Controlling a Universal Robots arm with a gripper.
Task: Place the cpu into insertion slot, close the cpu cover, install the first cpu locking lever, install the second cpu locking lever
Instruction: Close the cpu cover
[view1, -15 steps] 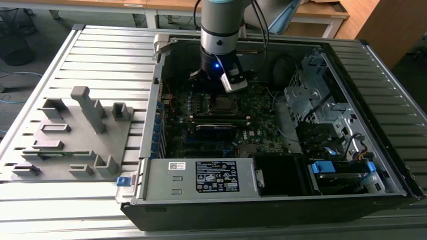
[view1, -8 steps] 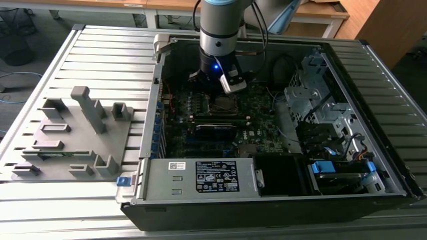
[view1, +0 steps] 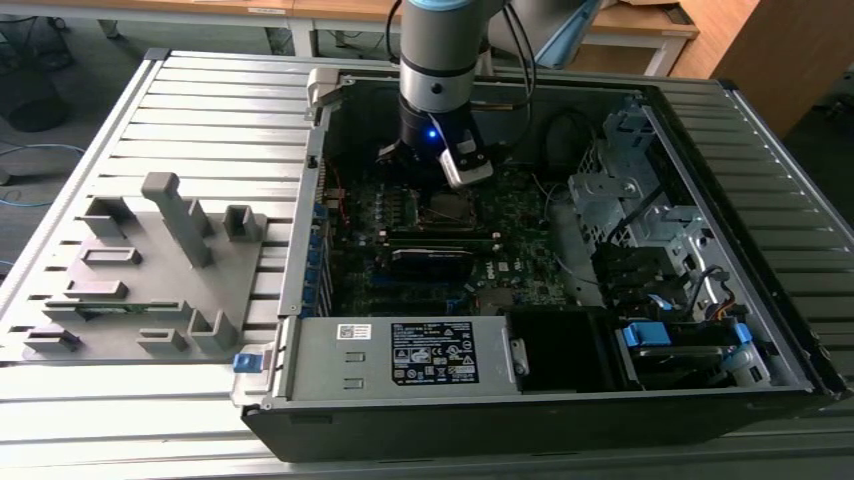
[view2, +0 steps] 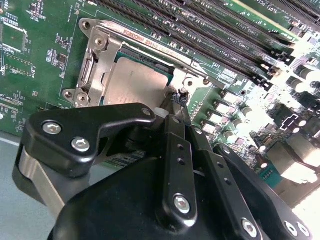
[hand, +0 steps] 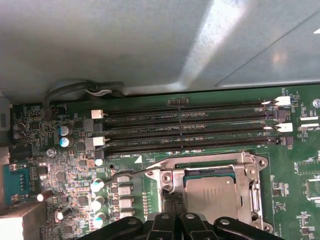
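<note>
We reckon the cpu (view2: 134, 86) sits in the insertion slot (view1: 447, 207), cpu cover (view2: 97, 60) down, locking lever (hand: 127, 174) looking unlatched, gripper (view2: 178, 100) pinched narrow at the slot's 9 o'clock in the exterior view.

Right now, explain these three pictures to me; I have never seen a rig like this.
The exterior view looks on from outside: a robot arm reaches down into an open computer case lying on a slatted table, with a grey holder block at the exterior view's left. Both wrist views come from cameras riding on the arm, looking at the green motherboard. There the cpu sits in the insertion slot, and the silvery cpu cover frames it. The black gripper hovers at the socket's edge; it grips nothing.
</note>
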